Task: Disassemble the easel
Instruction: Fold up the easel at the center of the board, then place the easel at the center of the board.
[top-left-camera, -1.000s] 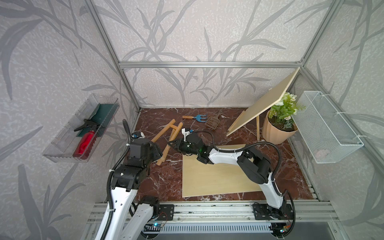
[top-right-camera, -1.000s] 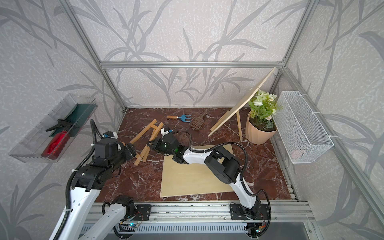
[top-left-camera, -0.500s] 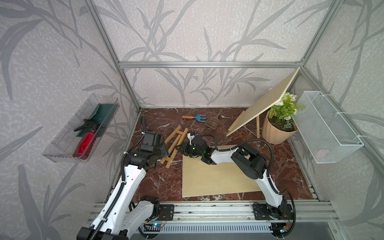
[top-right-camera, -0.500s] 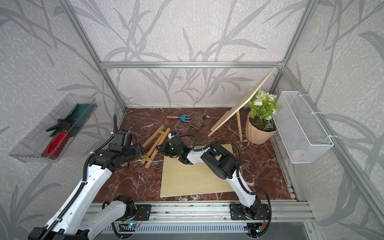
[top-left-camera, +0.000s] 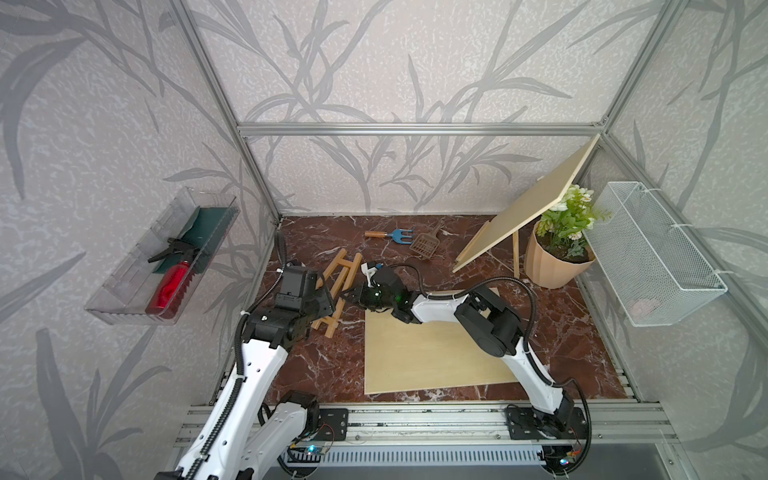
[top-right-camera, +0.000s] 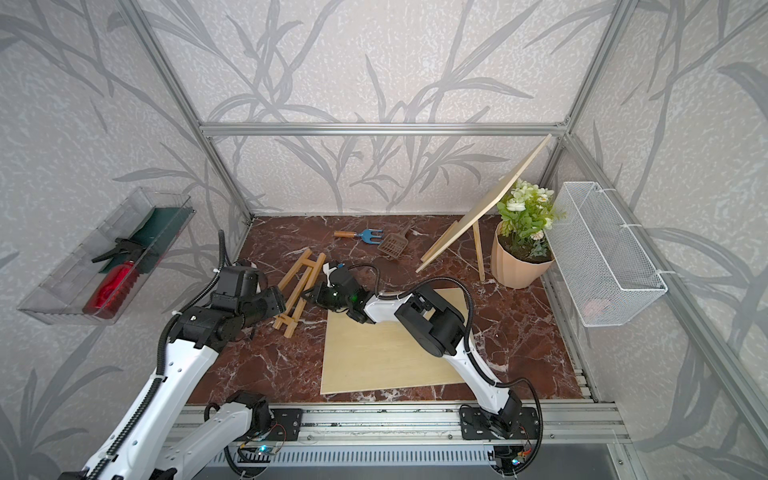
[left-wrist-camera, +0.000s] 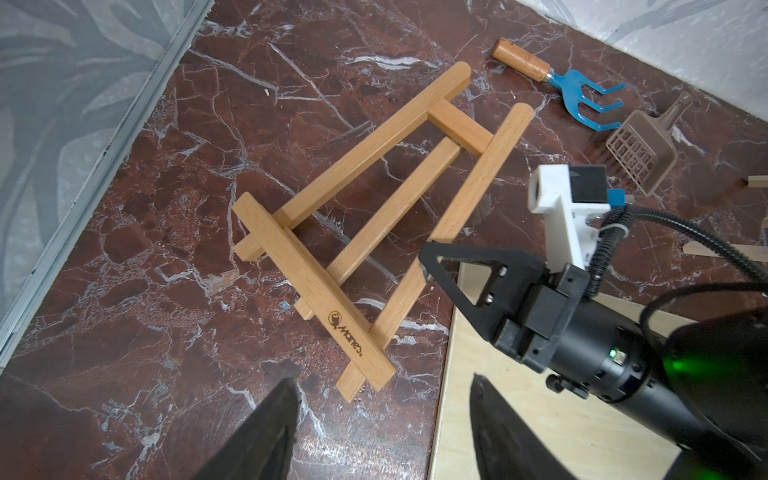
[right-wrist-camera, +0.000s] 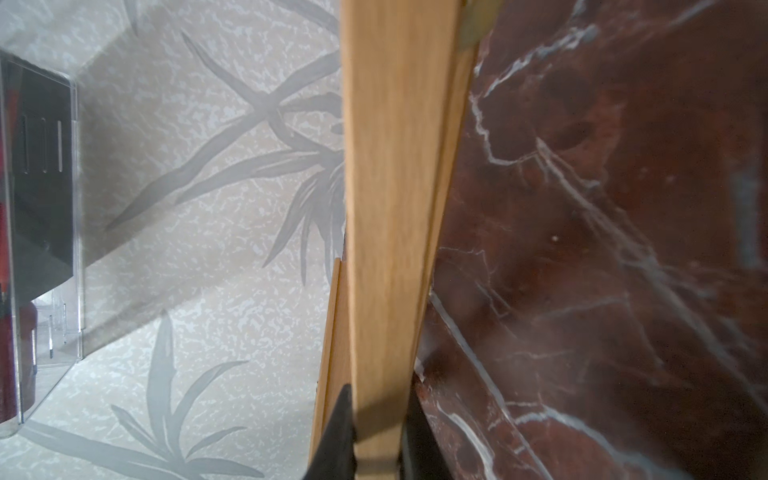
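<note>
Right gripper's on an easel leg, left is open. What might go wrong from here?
The right gripper pinches only one leg of the easel; a pull may swing the whole frame or slip off.
The open left gripper hangs high above the easel; closing there would catch only air.
The grippers are close and may collide.

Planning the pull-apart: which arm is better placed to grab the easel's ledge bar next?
Left: the left hand, open, hovers by the ledge bar; the right hand is shut on an easel leg.
</note>
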